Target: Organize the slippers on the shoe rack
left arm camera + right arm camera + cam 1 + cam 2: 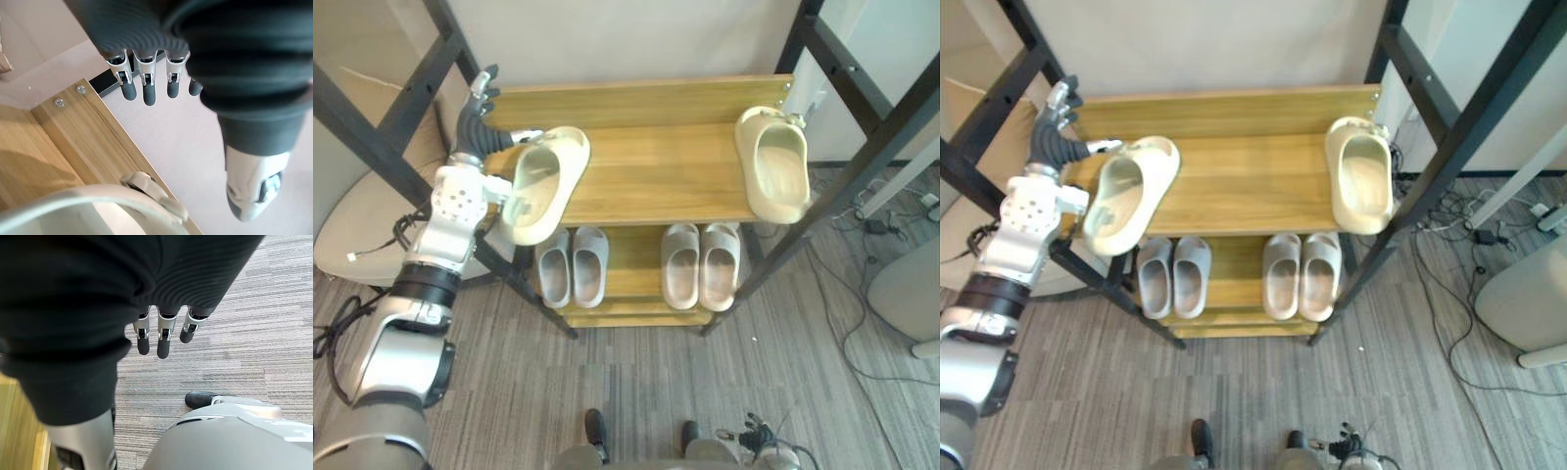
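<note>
Left hand (476, 116), fingers wide and empty, is hovering beside the overhanging left slipper (543, 186); pairing probably calls for sliding it toward the right slipper (773, 166).

left robot hand (478, 113): near cream slipper (543, 186) just beside it on its inner side, overhanging the top shelf (656, 166) front edge. black frame bar (372, 127) slants close on its outer side, wall beyond. past that slipper, a wide bare run of shelf up to the far cream slipper (775, 166). lower shelf (633, 257) below: two grey pairs (573, 264) (700, 264), narrow gap between. right robot hand (164, 340): open floor (234, 333) under it.
</note>
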### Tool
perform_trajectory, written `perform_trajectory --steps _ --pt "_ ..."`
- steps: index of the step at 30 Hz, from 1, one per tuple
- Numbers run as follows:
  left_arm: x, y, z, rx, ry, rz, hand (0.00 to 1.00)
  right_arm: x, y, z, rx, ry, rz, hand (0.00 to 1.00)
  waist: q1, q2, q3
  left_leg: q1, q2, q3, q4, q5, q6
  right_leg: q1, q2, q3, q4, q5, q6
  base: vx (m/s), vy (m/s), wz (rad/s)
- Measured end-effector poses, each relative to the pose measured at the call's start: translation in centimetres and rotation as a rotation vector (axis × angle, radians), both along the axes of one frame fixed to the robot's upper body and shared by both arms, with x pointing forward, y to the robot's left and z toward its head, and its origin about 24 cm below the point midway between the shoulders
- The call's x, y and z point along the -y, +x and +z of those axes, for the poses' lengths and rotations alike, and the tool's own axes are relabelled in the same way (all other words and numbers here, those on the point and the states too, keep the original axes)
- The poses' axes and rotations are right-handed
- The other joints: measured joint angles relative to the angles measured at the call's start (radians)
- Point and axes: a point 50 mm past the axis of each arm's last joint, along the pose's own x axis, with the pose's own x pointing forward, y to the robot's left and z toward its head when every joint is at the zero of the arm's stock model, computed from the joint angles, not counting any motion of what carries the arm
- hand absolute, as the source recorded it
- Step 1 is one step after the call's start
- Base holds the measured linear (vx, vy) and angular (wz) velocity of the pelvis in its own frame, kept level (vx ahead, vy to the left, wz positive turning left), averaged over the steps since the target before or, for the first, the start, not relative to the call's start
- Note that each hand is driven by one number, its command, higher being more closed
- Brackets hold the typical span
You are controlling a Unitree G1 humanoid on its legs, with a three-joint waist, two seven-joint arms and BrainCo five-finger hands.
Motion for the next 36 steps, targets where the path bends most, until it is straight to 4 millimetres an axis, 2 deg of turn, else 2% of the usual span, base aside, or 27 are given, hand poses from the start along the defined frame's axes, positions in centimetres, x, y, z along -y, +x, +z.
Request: perform_trajectory --steps 5,28,29,36 --pt "-0.4 0.0 0.1 -0.012 0.039 0.016 0.0 0.4 0.0 0.1 0.004 -0.005 -0.017 0.0 0.001 0.015 0.015 0.0 0.001 0.0 0.0 0.0 0.0 -0.001 0.001 0.002 0.002 0.0 0.0 0.0 0.0 0.0" --pt "-1.2 0.2 -1.3 -0.117 0.377 0.1 0.0 0.5 0.1 0.2 0.018 -0.009 -0.012 0.0 0.007 0.017 0.022 0.001 0.007 0.02 0.0 -0.003 -0.003 -0.016 0.007 0.028 0.008 0.0 -0.002 0.0 0.0 -0.02" --pt "-1.3 0.2 -1.5 -0.127 0.379 0.106 1.0 0.5 0.2 0.2 0.022 -0.01 -0.011 0.0 0.006 0.018 0.024 0.001 0.007 0.021 0.0 -0.003 -0.003 -0.017 0.007 0.03 0.009 0.0 -0.002 -0.02 0.004 -0.04" --pt "-1.1 0.3 -1.8 -0.138 0.397 0.106 1.0 0.6 0.2 0.2 0.025 -0.014 -0.011 0.0 0.001 0.02 0.032 0.001 0.008 0.021 0.0 -0.004 -0.003 -0.019 0.007 0.03 0.01 0.0 -0.002 0.0 0.0 0.0"
